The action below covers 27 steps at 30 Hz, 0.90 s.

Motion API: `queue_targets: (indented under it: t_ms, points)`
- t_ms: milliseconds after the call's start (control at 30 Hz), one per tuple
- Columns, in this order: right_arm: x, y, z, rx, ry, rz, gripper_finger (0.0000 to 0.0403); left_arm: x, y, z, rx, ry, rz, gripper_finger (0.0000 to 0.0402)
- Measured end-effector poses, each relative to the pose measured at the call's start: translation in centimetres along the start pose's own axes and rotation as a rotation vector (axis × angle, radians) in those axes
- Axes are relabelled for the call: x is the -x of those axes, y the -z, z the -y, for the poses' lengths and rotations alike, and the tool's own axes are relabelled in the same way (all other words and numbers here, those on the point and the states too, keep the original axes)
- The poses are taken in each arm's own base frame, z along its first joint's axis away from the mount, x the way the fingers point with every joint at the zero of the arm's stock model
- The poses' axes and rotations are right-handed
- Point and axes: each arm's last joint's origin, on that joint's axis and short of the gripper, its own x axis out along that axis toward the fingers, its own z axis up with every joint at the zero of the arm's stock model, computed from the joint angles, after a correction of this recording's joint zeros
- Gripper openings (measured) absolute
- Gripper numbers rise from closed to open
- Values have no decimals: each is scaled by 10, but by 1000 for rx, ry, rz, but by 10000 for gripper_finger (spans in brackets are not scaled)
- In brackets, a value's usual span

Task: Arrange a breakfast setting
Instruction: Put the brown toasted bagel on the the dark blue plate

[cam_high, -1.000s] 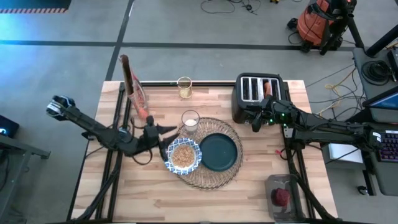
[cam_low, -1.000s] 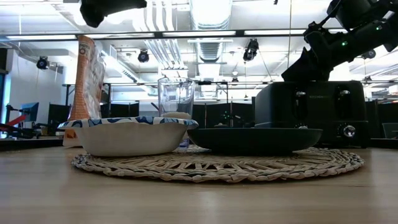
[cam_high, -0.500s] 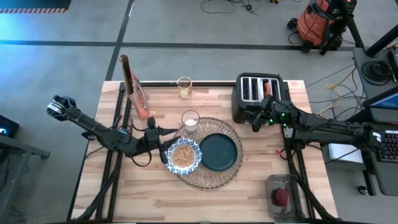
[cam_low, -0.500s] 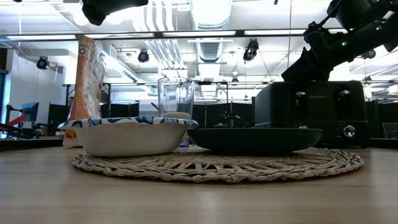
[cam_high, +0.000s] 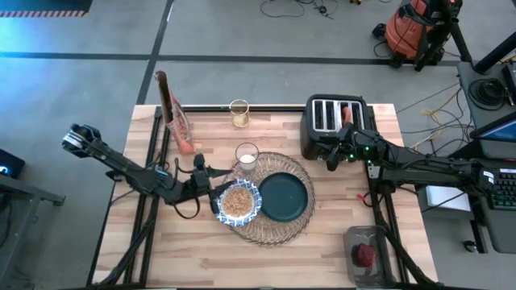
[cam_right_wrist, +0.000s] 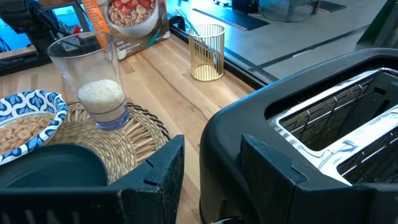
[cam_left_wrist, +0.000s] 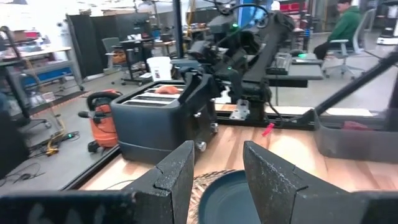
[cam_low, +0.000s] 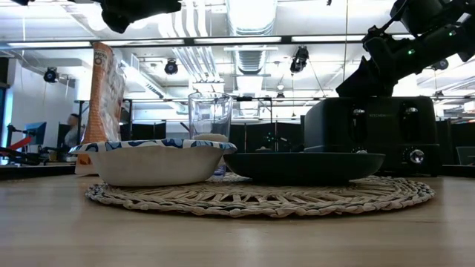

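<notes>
Beside the bowl [cam_high: 238, 201] rim, left gripper [cam_high: 216, 172] hovers parted, empty.

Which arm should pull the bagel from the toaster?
Right. Its pincer hangs open at the toaster, just beside the slot holding the bagel; the left pincer is over by the bowl.

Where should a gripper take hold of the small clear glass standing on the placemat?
Probably the small clear glass by its upper wall, from directly above or its open table side: it stands upright, with the patterned bowl and dark teal plate close by on the woven placemat.
</notes>
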Motion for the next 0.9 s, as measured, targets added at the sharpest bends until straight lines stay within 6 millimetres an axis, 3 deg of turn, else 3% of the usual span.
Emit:
queue_targets:
  t_ms: [333,567,900]
  points:
    - [0,0,0,0,0,0,146,-8,10,10,4,33,-40,123]
    - [0,0,0,0,0,0,146,-12,19,18,63,156,-73,123]
    - [0,-1,0,-5,-2,10,146,-22,38,28,105,146,-123,123]
